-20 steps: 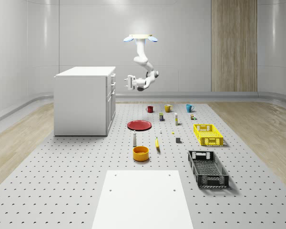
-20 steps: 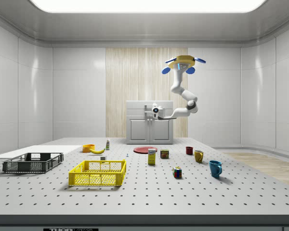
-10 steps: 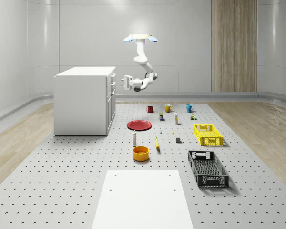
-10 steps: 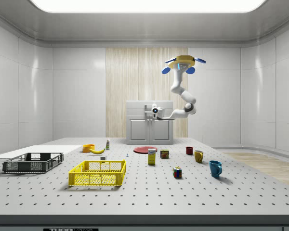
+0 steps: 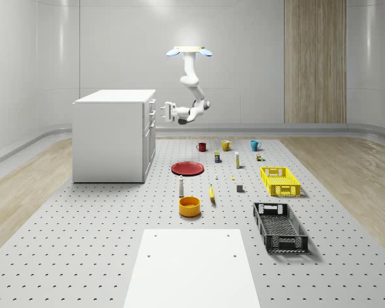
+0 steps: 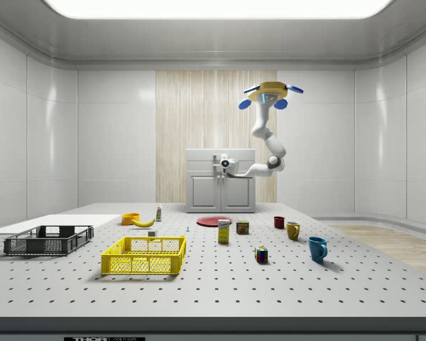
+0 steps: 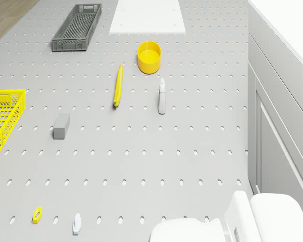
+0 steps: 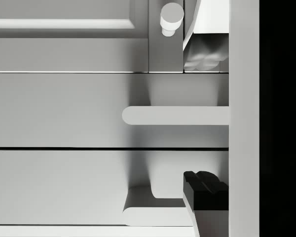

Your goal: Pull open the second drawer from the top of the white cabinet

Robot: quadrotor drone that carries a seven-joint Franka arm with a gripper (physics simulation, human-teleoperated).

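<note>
Ahead of my fingers lies the handle of the second drawer of the white cabinet. I hold the fingers spread wide, still short of that bar, and neither touches it. The drawer front sits flush with its neighbours, shut. The wrist view counts two bar handles, the one I face and the top drawer's handle beyond my dark fingertip, plus one round door knob beyond my pale fingertip. The whole-scene view gives what that close look cannot: my drone hovers high above the surface, off the cabinet's front, with my arm bent down and my fingers level with the upper drawers. Well below and behind my fingers stand three mugs, one red, one yellow, one blue, and one red plate. There are two crates, one yellow and one black. The drone view adds finer things: one banana, one yellow bowl, one white bottle and one grey block.
</note>
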